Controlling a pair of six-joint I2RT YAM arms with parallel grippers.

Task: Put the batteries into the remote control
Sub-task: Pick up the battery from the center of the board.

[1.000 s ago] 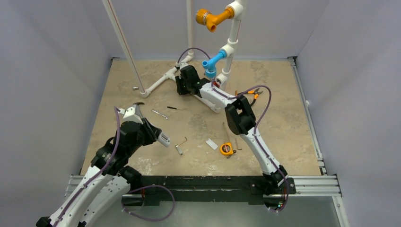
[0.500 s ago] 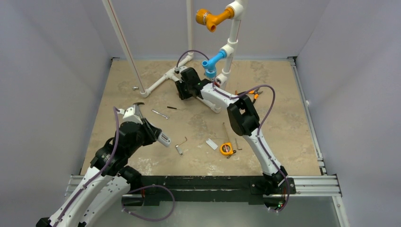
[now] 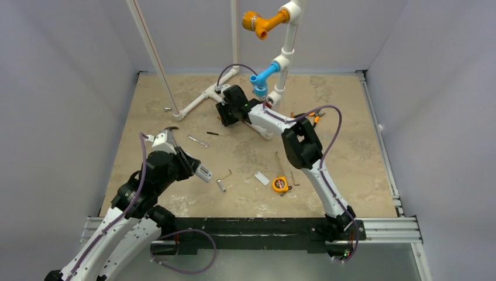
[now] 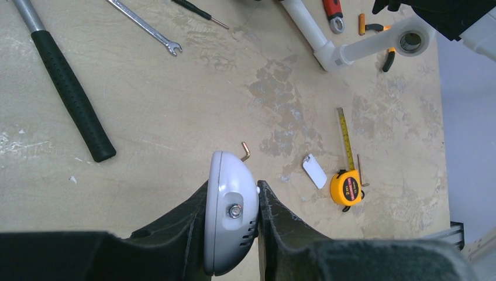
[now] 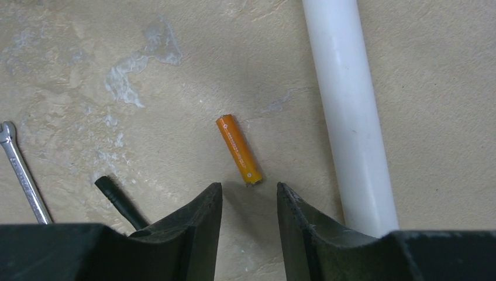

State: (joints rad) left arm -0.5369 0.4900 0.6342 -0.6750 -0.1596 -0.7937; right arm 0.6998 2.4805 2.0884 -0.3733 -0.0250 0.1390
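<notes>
My left gripper [image 4: 234, 184] is shut on the white remote control [image 4: 233, 222], seen end-on between its fingers, and holds it above the table; it also shows in the top view [image 3: 202, 172]. My right gripper [image 5: 249, 190] is open and low over the table at the far middle [image 3: 225, 119]. An orange battery [image 5: 238, 150] lies flat just beyond its fingertips, its near end level with the gap between them, not touched. A second small orange cylinder [image 4: 361, 24] lies far off beside a red-handled tool [image 4: 332, 12].
A white PVC pipe [image 5: 348, 111] runs close along the right finger. A black screwdriver [image 5: 120, 202] and a wrench [image 5: 20, 172] lie left of the right gripper. A hammer [image 4: 70, 93], a hex key [image 4: 245, 151], a small white plate [image 4: 314, 171] and a yellow tape measure [image 4: 343, 187] lie near the left gripper.
The right arm's elbow has shifted slightly right and its gripper has moved a little nearer. The left arm holds the remote still.
</notes>
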